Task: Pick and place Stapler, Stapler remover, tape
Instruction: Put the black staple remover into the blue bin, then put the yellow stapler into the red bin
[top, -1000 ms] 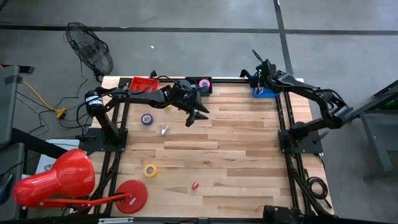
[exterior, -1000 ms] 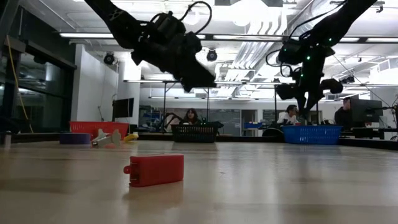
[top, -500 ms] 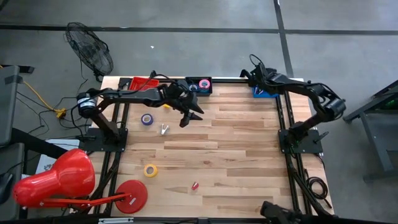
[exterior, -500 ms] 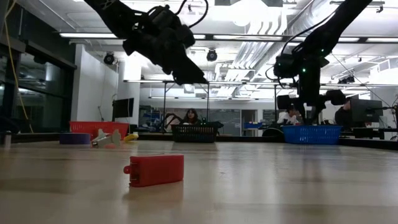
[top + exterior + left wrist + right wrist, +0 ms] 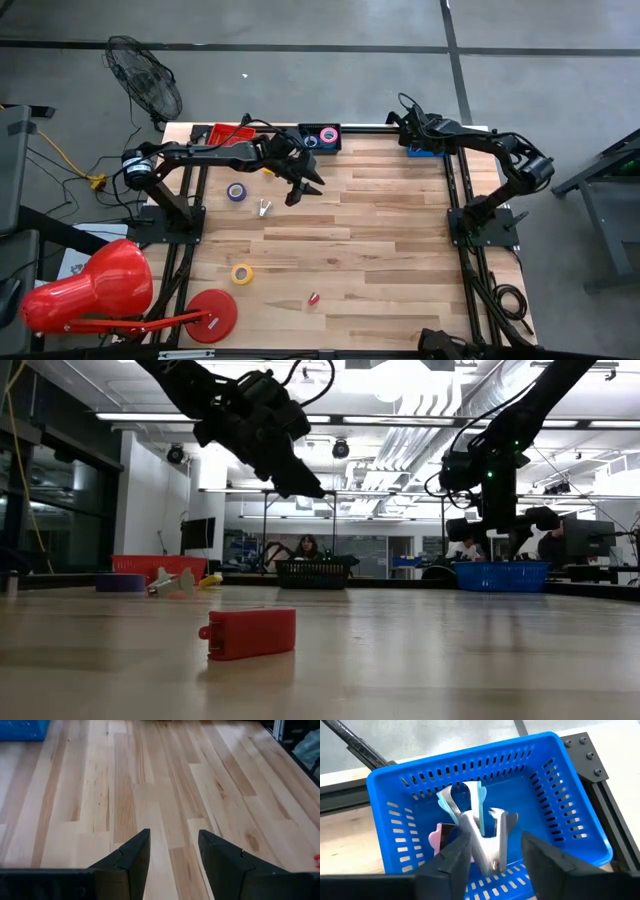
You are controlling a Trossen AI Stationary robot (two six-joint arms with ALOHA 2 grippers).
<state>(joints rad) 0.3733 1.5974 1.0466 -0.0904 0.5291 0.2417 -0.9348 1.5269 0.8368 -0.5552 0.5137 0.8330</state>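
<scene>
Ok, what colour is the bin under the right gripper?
Blue bin, slotted walls; clearest in the right wrist view.

A robotics laboratory or open workshop hall: a butcher-block table (image 5: 380, 250) in a black metal frame stands on a grey concrete floor (image 5: 300, 90), with strip ceiling lights (image 5: 150, 417), exposed ducts, and seated people (image 5: 306, 547) at benches beyond.

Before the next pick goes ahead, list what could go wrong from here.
1. The right end effector sits open just above the staple remover in the blue bin; lifting out could snag it.
2. The left end effector hangs open over bare wood, away from the blue tape roll and the small red stapler.
</scene>
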